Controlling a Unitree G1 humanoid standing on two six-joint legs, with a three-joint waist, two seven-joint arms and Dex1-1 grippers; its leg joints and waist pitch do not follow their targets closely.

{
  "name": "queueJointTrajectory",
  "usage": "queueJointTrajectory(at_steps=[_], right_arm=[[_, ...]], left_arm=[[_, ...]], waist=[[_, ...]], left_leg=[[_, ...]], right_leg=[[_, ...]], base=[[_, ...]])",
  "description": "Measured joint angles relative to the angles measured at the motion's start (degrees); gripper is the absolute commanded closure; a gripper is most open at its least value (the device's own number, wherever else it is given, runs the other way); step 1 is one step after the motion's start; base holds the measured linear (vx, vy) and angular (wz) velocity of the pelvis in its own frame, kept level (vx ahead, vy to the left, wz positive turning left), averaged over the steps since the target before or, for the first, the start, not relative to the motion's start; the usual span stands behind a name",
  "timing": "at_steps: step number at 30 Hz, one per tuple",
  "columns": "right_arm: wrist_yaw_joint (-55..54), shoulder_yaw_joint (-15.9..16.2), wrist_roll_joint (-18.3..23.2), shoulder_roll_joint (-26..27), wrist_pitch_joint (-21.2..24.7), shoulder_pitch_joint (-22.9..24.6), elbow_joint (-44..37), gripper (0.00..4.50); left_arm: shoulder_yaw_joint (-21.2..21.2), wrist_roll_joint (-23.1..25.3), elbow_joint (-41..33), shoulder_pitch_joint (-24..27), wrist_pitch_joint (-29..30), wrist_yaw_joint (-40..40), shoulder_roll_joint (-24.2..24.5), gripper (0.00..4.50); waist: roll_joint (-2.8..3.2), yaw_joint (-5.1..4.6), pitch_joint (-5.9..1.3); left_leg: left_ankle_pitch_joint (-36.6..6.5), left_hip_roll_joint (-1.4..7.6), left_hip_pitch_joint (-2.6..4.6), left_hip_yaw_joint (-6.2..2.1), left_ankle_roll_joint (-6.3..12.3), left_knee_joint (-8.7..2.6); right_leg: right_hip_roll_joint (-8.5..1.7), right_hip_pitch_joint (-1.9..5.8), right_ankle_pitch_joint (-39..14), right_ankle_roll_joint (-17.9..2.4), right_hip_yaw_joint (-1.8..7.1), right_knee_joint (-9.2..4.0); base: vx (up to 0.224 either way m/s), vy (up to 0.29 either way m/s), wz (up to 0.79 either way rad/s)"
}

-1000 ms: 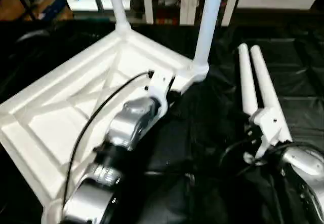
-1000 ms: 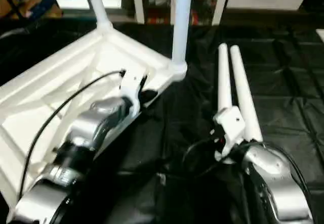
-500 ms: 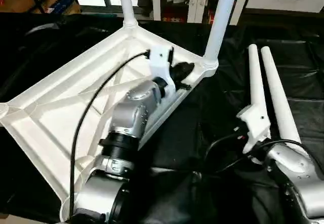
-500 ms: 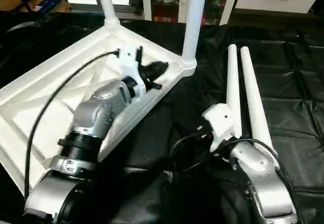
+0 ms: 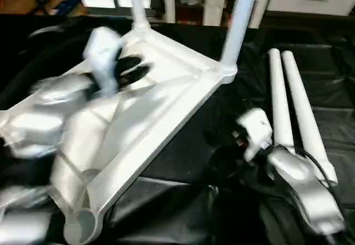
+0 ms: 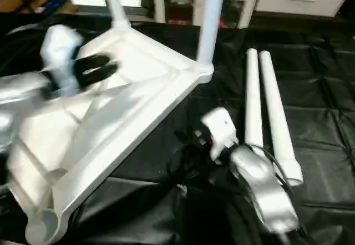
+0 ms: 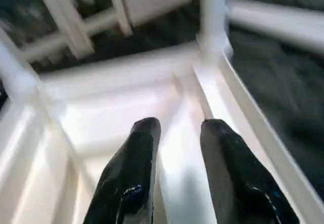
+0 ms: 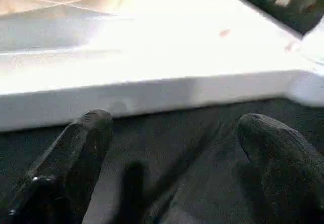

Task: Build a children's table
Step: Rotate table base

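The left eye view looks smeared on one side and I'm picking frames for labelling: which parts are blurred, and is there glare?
Left eye view: the left arm and left gripper are motion-smeared over the tabletop, while the two loose legs stay fairly crisp. Left wrist view: the fingers are sharp, the background soft. Right wrist view: the tabletop is washed out bright white.

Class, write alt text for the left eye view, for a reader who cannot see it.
An upside-down white tabletop lies on a black-draped work table, two legs standing in its far corner sockets. Two loose legs lie side by side to the right. The left gripper hovers over the ribbed underside.
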Motion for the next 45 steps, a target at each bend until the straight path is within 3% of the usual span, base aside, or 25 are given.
queueJointTrajectory(at_steps=[6,14,18,22,27,30,38,45], right_arm=[[-0.96,0.19,-1.17,0.67,-0.02,-4.42,4.43,0.16],[-0.69,2.88,-5.3,0.28,-2.31,-10.55,13.52,0.16],[-0.68,3.88,-6.14,1.11,-3.45,-12.96,16.75,0.16],[-0.68,3.97,-6.25,1.85,-4.64,-14.23,19.44,0.16],[-0.76,4.1,-6.47,3.04,-6.16,-15.02,20.85,0.16],[-0.88,3.99,-6.74,3.3,-6.83,-15.13,21.86,0.16],[-1.55,3.27,-7.25,4.49,-7.97,-16.02,25.62,0.16],[-1.51,2.71,-7.27,5.41,-8.45,-18.87,29.87,0.16]], left_arm=[[4.66,-1.14,-1.4,7.97,2.89,-4.57,9.72,2.95],[15.97,-0.2,2.33,18.02,4.36,-11.59,24.68,2.95],[18.25,1.51,3.57,25.94,4.02,-14.63,28.91,2.95],[18.26,3.24,3.79,34.07,4.24,-16.38,29.96,2.95],[11.96,6.17,3.49,38.64,3.96,-15.38,30.04,2.95],[9.69,7.36,3.24,38.23,3.14,-14.68,29.6,2.95],[2.19,6.23,-5.42,31.93,6.25,-12.31,21.24,2.95],[-0.11,4.76,-9.33,30.61,7.93,-10.68,16.14,2.95]], waist=[[-1.55,0.5,-0.02],[-2.23,-0.24,0.0],[-2.5,-0.18,-0.01],[-2.74,-0.12,0.0],[-2.77,0.47,0.03],[-2.79,0.53,0.03],[-2.63,1.21,0.13],[-2.6,1.0,0.12]], left_leg=[[0.19,0.0,0.05,0.16,-0.33,-0.02],[0.18,0.01,0.38,0.15,-0.9,-0.22],[0.21,0.05,0.44,0.14,-0.98,-0.24],[0.21,0.07,0.45,0.15,-0.99,-0.24],[0.23,0.07,0.46,0.15,-1.02,-0.23],[0.25,0.06,0.54,0.14,-1.05,-0.23],[0.38,0.05,0.6,0.13,-1.24,-0.23],[0.41,0.05,0.64,0.12,-1.28,-0.22]], right_leg=[[-0.03,0.08,0.02,-0.03,0.15,0.13],[0.01,0.09,0.01,-0.01,0.18,0.42],[0.03,0.09,-0.01,0.01,0.18,0.51],[0.05,0.1,-0.01,0.01,0.19,0.51],[0.05,0.1,0.0,0.0,0.2,0.55],[0.05,0.13,0.01,0.0,0.22,0.6],[0.04,0.16,0.08,-0.12,0.25,0.75],[0.06,0.17,0.11,-0.16,0.28,0.82]], base=[[0.0,0.0,0.0],[0.0,0.0,0.0],[0.0,0.0,0.0],[0.0,0.0,0.0],[0.0,0.0,0.0],[0.0,0.0,0.0],[0.0,0.0,0.0],[0.0,0.0,0.0]])
